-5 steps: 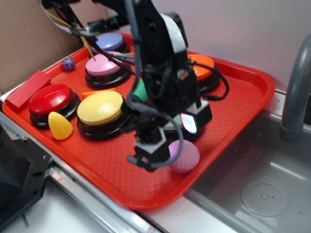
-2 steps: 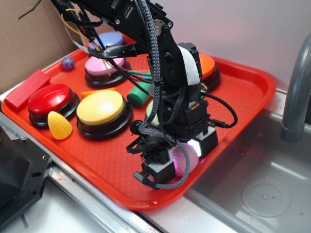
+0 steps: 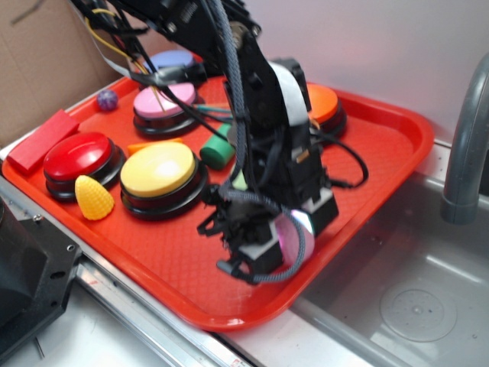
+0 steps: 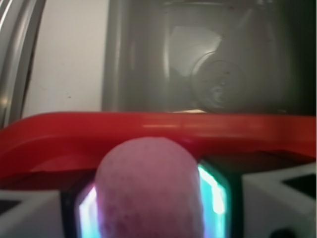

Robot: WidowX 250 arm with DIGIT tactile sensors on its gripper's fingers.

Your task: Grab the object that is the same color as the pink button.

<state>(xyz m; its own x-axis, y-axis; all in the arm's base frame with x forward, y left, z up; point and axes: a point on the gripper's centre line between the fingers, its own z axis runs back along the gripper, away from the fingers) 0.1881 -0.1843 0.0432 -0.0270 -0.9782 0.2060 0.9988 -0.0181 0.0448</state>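
Pink ball [image 4: 148, 191] sits between the hand's [image 3: 276, 246] fingers, near the tray [image 4: 148, 126] edge

Arm [image 3: 256, 84]: black links, white band on forearm. Braided grey cable looped down front; yellow and green wires upper left. Gripper [image 3: 267, 245]: black fingers, white blocks, glowing pads [image 4: 213, 193].

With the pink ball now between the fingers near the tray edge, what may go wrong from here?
1. The pink ball is round; if the gripper closes off-centre, it may squirt out.
2. It lies close to the red tray rim, with the sink just beyond; an escaped ball might roll over into it.
3. The arm's cables hang low near the orange button and could snag.
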